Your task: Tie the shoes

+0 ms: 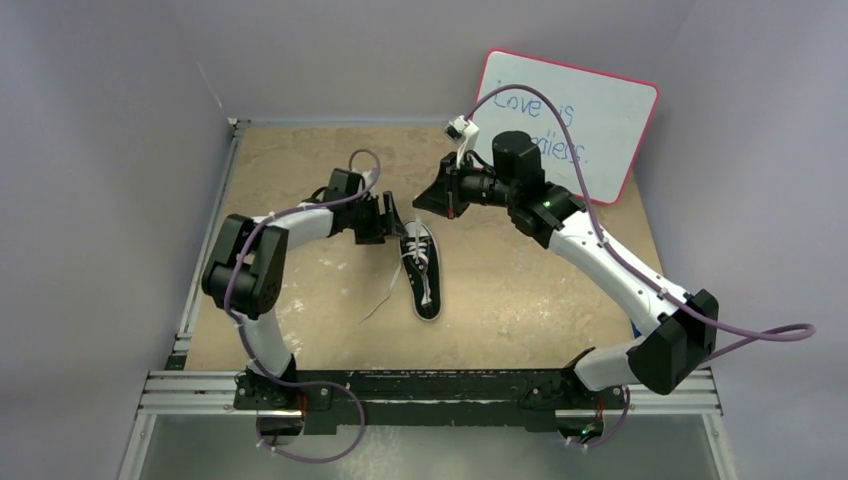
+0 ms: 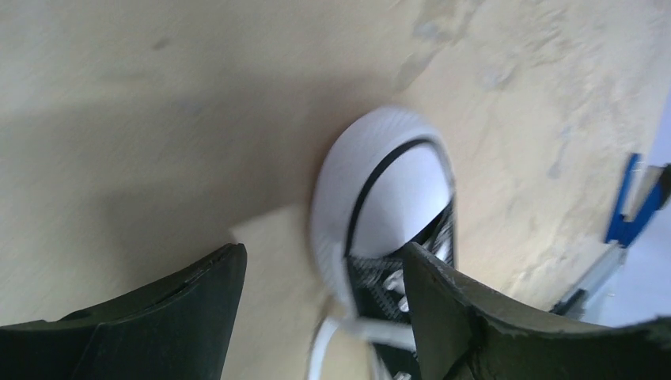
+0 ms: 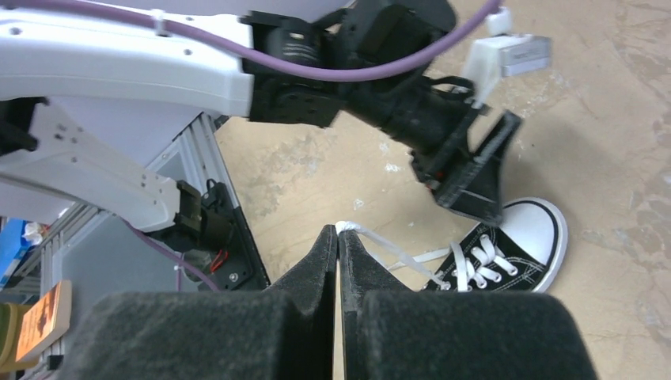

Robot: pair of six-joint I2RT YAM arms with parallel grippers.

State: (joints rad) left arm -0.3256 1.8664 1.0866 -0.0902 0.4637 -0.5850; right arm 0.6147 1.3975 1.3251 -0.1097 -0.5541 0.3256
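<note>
One black sneaker (image 1: 425, 272) lies near the surface's (image 1: 540, 290) middle. Of two grippers, the left gripper (image 2: 320, 257) stands open at its toe; the right gripper (image 3: 339, 237) is closed, pinching one white lace (image 3: 388, 249).

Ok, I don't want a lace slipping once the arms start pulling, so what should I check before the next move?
1. Is the right gripper shut on a lace? Ok, the lace is pinched at the fingertips.
2. Does that lace run clear to the shoe? Ok.
3. Is the left gripper open? Ok, its jaws stand apart by the toe.
4. Does the left gripper hold the other lace? Not ok, it lies loose on the table.
5. Is the shoe sole down? Ok.
6. Are the laces crossed? Cannot tell.
</note>
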